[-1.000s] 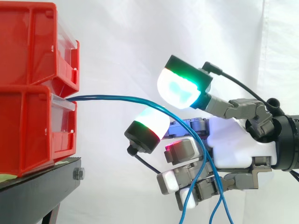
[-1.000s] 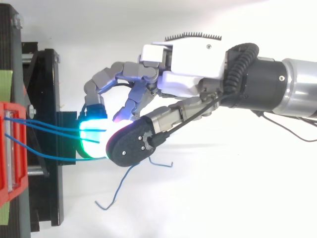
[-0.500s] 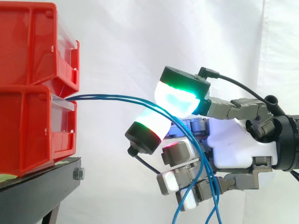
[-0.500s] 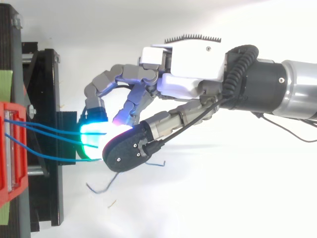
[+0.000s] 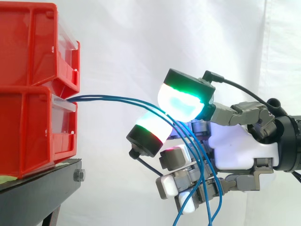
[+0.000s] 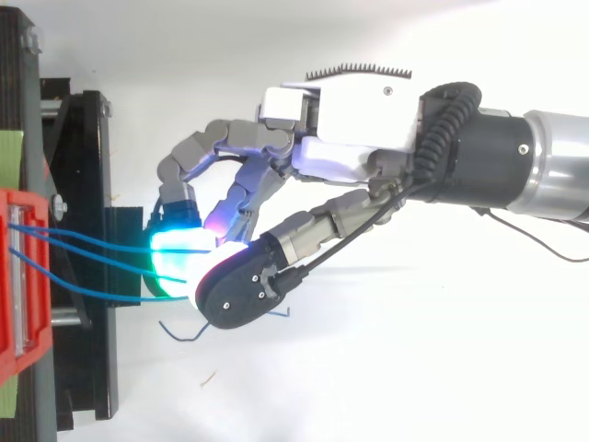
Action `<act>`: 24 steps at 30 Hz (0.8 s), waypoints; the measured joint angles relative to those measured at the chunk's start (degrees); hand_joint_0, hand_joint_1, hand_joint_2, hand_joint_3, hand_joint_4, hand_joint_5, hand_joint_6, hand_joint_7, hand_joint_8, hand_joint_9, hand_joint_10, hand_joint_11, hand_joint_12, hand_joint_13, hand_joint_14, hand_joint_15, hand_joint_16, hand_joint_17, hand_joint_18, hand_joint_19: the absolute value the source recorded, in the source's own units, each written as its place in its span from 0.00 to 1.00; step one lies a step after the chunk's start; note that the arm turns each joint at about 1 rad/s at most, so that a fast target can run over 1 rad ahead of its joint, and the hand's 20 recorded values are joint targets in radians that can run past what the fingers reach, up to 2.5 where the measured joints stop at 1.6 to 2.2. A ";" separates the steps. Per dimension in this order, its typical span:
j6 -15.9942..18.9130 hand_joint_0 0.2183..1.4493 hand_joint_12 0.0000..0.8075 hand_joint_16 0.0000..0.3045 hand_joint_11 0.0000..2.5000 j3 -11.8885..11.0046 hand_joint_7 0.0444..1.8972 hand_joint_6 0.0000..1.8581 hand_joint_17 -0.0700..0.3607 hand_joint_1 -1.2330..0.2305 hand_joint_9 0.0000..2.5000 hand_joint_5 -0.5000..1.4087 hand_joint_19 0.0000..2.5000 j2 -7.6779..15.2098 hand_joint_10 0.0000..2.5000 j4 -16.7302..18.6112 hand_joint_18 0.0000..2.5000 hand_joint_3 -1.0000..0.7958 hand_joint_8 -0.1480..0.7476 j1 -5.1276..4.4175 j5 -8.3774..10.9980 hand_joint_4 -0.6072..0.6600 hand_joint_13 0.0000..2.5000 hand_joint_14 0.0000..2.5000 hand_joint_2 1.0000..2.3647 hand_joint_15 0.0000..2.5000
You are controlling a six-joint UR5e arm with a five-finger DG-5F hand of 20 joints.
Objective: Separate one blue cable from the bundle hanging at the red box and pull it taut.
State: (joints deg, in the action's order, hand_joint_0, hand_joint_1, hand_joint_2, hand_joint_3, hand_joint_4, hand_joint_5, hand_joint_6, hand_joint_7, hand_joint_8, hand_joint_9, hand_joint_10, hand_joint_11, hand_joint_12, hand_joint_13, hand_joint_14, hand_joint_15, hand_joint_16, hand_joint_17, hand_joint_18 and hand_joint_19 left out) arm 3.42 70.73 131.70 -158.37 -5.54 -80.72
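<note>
From the lower red plastic bin (image 5: 33, 127), thin blue cables (image 5: 113, 99) arc out to the white robot hand (image 5: 235, 150) right of that bin, whose curled fingers (image 5: 181, 96) pinch them, loose ends hanging.

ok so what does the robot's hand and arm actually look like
The hand has a white palm shell and grey finger links. Its fingertips are thick black-backed pads glowing white, cyan and green, one edged red. The arm is black, then silver.
</note>
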 measured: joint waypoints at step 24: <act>-1.84 0.23 0.48 0.16 0.42 -0.01 0.51 0.48 0.42 0.21 0.38 0.16 0.22 -0.78 0.01 -1.52 0.33 0.28 0.50 0.24 -0.36 0.54 0.32 0.01 0.00 0.24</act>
State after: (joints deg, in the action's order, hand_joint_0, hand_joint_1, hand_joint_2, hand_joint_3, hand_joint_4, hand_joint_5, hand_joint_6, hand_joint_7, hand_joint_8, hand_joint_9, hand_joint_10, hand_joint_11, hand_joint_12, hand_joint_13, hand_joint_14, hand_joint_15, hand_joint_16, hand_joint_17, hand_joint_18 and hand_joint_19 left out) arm 1.58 70.72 130.92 -159.89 -5.29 -81.08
